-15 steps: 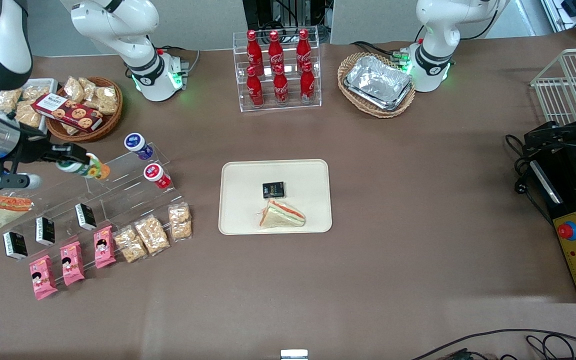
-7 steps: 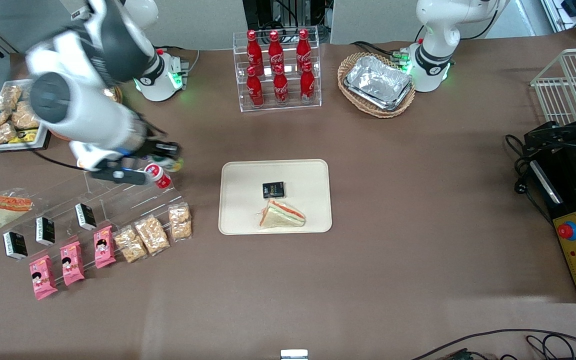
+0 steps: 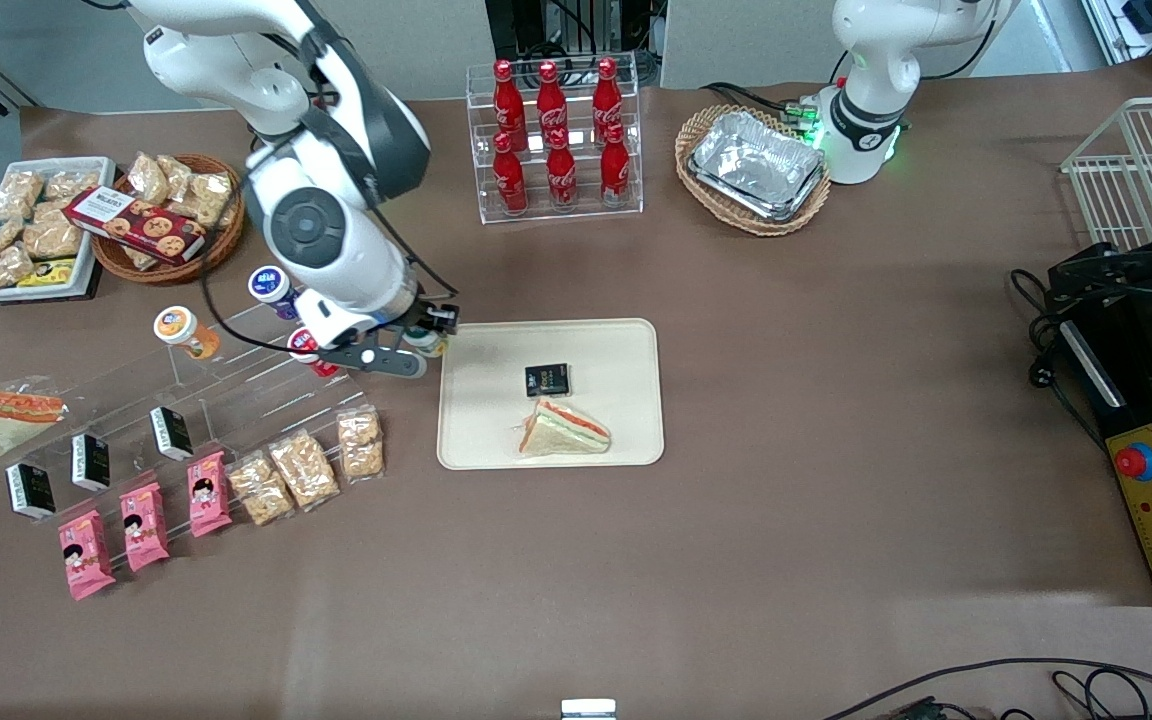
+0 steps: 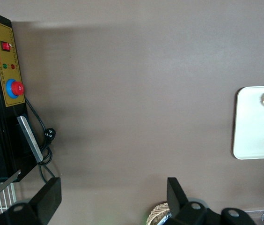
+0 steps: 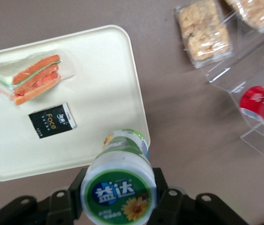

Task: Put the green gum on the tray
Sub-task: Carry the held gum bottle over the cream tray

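Note:
My right gripper [image 3: 427, 338] is shut on the green gum [image 3: 430, 344], a small bottle with a white-rimmed green lid [image 5: 119, 192]. A black finger presses each side of the bottle in the right wrist view, where the gripper [image 5: 118, 199] carries it above the table. The gum hangs over the rim of the cream tray [image 3: 626, 345] at the end toward the working arm. A wrapped sandwich [image 3: 564, 428] and a small black packet [image 3: 547, 379] lie on the tray [image 5: 101, 89].
A clear tiered stand [image 3: 236, 385] toward the working arm's end carries an orange-lidded bottle [image 3: 182, 331], a blue-lidded bottle [image 3: 271, 286] and a red-lidded bottle [image 5: 263, 105]. Snack packs [image 3: 306, 465] lie nearer the camera. A cola rack [image 3: 556, 140] and a basket of foil trays [image 3: 756, 165] stand farther away.
The gripper has carried the green gum from the clear stand across to the tray's rim. The orange-lidded and blue-lidded bottles show again on the stand.

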{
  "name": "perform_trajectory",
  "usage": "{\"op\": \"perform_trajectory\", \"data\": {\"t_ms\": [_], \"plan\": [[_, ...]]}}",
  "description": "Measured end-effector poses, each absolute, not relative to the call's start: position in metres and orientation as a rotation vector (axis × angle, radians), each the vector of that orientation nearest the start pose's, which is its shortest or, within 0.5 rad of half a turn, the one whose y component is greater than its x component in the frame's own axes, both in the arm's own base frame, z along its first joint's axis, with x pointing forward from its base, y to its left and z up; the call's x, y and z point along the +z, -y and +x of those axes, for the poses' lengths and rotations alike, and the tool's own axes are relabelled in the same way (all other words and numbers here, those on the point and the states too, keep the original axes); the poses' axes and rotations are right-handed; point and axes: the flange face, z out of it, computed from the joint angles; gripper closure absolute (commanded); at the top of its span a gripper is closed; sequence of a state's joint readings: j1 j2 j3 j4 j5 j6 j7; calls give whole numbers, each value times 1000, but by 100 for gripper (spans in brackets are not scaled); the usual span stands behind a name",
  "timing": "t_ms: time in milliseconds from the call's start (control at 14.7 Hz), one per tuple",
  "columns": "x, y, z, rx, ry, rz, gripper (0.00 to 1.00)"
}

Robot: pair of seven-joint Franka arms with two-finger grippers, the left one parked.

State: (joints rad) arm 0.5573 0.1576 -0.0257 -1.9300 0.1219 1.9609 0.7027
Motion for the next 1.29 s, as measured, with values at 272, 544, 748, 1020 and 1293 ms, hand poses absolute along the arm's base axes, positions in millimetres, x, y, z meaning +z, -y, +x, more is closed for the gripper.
{"op": "perform_trajectory", "data": {"t_ms": [272,544,748,1020,1293], "plan": [[346,-304,475,189,-334,-3089,48],[315,-310,461,145,-309,-3085,48],[290,-322,457,126,-281,-3088,47],[264,-327,456,131,-274,-3099,47],[248,-337,454,98,-290,-3090,39]]}}
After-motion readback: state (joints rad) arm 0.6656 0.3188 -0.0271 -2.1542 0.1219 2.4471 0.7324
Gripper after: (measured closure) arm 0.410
